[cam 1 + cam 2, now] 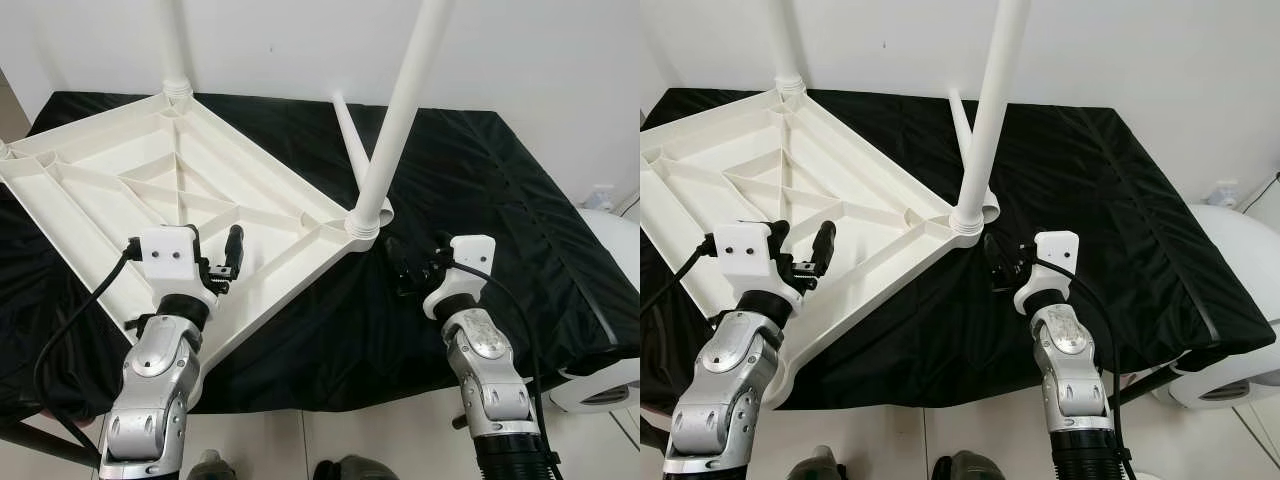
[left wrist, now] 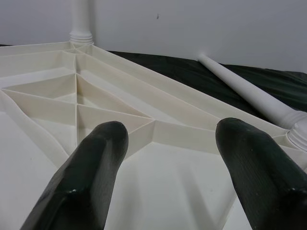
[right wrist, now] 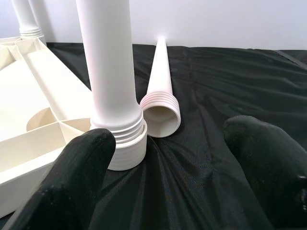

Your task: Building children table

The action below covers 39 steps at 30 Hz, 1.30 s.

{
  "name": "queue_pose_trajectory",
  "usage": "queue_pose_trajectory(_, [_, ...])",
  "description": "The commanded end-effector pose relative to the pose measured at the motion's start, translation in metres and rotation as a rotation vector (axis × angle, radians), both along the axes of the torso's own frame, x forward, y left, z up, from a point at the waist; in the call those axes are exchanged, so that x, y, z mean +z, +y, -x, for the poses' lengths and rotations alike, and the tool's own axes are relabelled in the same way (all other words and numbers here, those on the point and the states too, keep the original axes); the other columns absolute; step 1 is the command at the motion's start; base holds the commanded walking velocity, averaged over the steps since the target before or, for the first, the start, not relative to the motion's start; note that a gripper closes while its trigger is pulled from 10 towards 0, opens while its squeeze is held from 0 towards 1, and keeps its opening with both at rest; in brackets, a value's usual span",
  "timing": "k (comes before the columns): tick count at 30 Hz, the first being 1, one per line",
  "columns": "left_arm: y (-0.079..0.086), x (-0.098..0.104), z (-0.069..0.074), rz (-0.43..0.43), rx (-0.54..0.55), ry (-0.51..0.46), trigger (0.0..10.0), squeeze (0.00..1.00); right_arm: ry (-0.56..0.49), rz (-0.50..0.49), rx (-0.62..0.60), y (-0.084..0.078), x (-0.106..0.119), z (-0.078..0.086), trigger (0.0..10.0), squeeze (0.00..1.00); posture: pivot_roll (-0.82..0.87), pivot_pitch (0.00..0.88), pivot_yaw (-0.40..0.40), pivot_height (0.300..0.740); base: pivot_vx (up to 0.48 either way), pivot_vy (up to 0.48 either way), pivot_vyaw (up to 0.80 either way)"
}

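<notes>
A white children's table top (image 1: 90, 190) lies upside down, ribs up, on the black cloth. One white leg (image 1: 174, 45) stands in its far corner socket. Another leg (image 1: 400, 110) stands in the right corner socket (image 3: 125, 143). A third, loose leg (image 3: 158, 81) lies on the cloth just behind that corner, threaded end toward me. My left gripper (image 1: 215, 245) hovers open over the ribbed underside near the front edge, holding nothing. My right gripper (image 1: 415, 255) is open just above the cloth, right of the corner socket, its fingers framing the standing leg's base and the loose leg.
The black cloth (image 1: 500, 200) covers a work table that ends close in front of me and drops off at the right. A white wall stands right behind it. A white rounded object (image 1: 600, 385) sits low at the right, past the table's corner.
</notes>
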State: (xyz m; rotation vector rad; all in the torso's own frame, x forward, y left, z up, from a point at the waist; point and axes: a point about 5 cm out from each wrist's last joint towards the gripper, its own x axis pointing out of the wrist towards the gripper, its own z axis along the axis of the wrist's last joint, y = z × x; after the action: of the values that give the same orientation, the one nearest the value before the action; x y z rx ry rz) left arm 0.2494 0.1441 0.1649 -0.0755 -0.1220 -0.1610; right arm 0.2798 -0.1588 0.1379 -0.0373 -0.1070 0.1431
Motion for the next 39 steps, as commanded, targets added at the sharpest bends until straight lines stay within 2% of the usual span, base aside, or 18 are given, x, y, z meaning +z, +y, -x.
queue_pose_trajectory(1, [-0.002,0.003,-0.019,-0.029,-0.027,0.035,10.0,0.00,-0.045,0.014,-0.007,-0.012,0.006,0.020,10.0,0.00,-0.04,0.000,-0.033,0.740,0.000,0.000,0.00])
queue_pose_trajectory(6, [0.005,0.016,-0.015,-0.004,0.008,0.002,10.0,0.00,-0.098,0.016,-0.017,-0.015,0.023,0.022,10.0,0.00,-0.04,0.000,-0.026,0.740,0.000,0.000,0.00])
queue_pose_trajectory(10, [0.010,0.016,-0.008,-0.006,0.026,0.006,10.0,0.00,-0.099,0.019,-0.036,-0.021,0.026,0.027,10.0,0.00,-0.04,0.000,-0.028,0.740,0.000,0.000,0.00])
queue_pose_trajectory(14, [0.009,0.015,-0.011,-0.029,0.008,0.012,10.0,0.00,-0.091,0.034,-0.020,-0.021,0.024,0.026,10.0,0.00,-0.04,0.000,-0.027,0.740,0.000,0.000,0.00])
queue_pose_trajectory(17, [0.010,0.019,-0.013,-0.023,0.007,-0.003,10.0,0.00,-0.112,0.022,-0.031,-0.021,0.030,0.024,10.0,0.00,-0.04,0.000,-0.025,0.740,0.000,0.000,0.00])
queue_pose_trajectory(34, [0.010,0.021,-0.011,-0.017,0.007,-0.009,10.0,0.00,-0.142,-0.007,-0.024,-0.019,0.034,0.027,10.0,0.00,-0.04,0.000,-0.020,0.740,0.000,0.000,0.00])
queue_pose_trajectory(39, [0.004,0.021,-0.015,-0.057,-0.033,-0.004,10.0,0.00,-0.142,-0.018,-0.009,-0.016,0.037,0.026,10.0,0.00,-0.05,0.000,-0.035,0.740,0.000,0.000,0.00])
